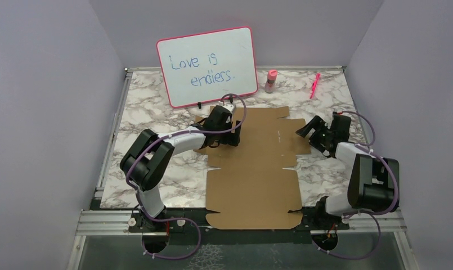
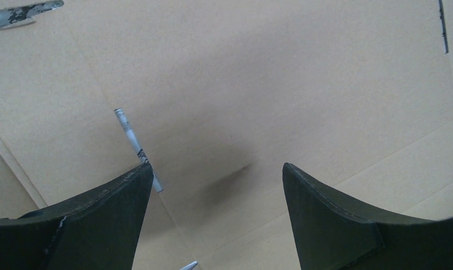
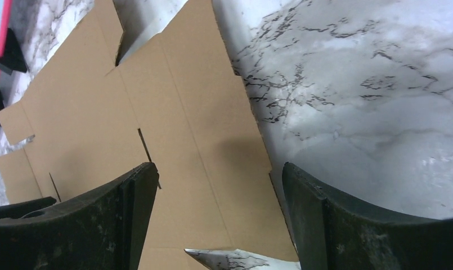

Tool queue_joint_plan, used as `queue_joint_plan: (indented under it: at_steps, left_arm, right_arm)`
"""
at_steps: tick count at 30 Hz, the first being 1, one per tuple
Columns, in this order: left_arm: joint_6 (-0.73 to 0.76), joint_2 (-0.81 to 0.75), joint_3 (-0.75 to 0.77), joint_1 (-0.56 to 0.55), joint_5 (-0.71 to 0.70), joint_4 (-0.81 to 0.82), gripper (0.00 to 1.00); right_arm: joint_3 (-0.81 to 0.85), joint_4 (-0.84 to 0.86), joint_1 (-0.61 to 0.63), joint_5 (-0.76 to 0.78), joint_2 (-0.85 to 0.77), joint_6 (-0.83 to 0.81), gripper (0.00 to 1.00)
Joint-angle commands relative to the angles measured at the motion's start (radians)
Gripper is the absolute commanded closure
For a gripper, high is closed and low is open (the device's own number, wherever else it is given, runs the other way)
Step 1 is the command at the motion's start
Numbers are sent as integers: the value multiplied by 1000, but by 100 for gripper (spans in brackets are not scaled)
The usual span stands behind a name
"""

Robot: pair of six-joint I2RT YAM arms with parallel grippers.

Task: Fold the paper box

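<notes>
The paper box [image 1: 255, 163] is a flat brown cardboard sheet with flaps and slots, lying on the marble table from the front edge to the middle. My left gripper [image 1: 231, 134] hovers over the sheet's left rear part, open, with only bare cardboard [image 2: 224, 101] between its fingers [image 2: 117, 208]. My right gripper [image 1: 305, 130] is open at the sheet's right edge. In the right wrist view its jaws straddle the side flap [image 3: 212, 169], one finger [image 3: 325, 219] over the marble. Nothing is held.
A pink-framed whiteboard [image 1: 207, 64] stands at the back, just behind the sheet. A pink bottle [image 1: 270, 80] and a pink marker [image 1: 314, 85] lie at the rear right. Bare marble table [image 1: 151, 112] lies left and right of the sheet. Grey walls enclose the workspace.
</notes>
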Motion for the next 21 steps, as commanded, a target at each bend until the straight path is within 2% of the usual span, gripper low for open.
queue_joint_plan:
  at_steps: [1, 5, 9, 15, 21]
  left_arm:
    - [-2, -9, -18, 12, 35, 34, 14]
    - [-5, -13, -36, 17, 34, 35, 14]
    - [-7, -15, -51, 26, 37, 54, 14]
    - [-8, -21, -66, 29, 34, 56, 14]
    - [-12, -9, -73, 29, 36, 62, 14]
  right_arm:
    - [-6, 41, -1, -105, 25, -27, 18]
    - [-8, 56, 0, -171, 21, -63, 33]
    - [-7, 57, 8, -200, 2, -85, 57]
    - [47, -30, 99, -122, -47, -160, 87]
    - [86, -133, 205, 45, -116, -229, 99]
